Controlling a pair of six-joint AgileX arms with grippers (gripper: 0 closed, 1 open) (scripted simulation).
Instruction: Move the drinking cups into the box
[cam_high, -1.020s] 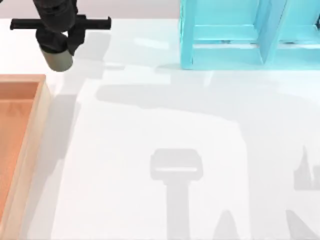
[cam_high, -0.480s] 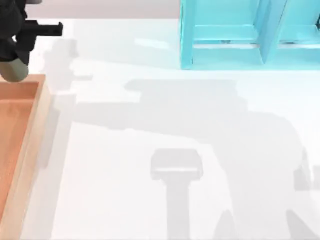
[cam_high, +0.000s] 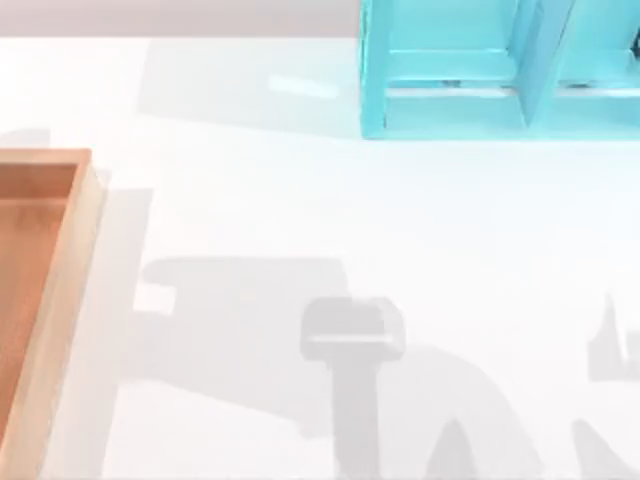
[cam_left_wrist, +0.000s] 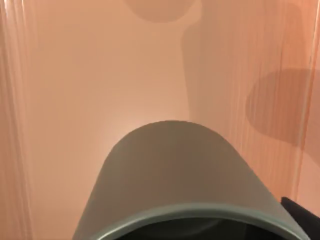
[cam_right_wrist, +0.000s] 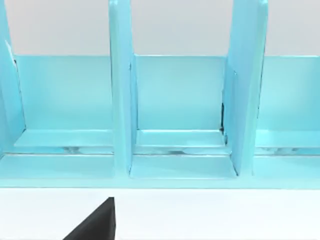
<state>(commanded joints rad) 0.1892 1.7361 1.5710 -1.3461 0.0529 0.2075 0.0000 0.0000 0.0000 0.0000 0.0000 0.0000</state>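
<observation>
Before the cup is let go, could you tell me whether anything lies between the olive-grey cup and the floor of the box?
Nothing visible does. In the left wrist view the olive-grey cup hangs over bare box floor, with just shadows there.

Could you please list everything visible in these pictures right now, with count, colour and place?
Tapered dark olive-grey drinking cup: one, olive-grey, close under the left wrist camera, over the box floor.
Shallow orange-brown wooden box with light-wood rim: one, orange-brown, at the table's left edge.
Cyan shelf unit with upright dividers: one, cyan, at the table's far right.
White table: one, white, under everything.
Left hand finger: black, beside the cup's rim.
Right hand finger: black, over the table before the shelf.
</observation>
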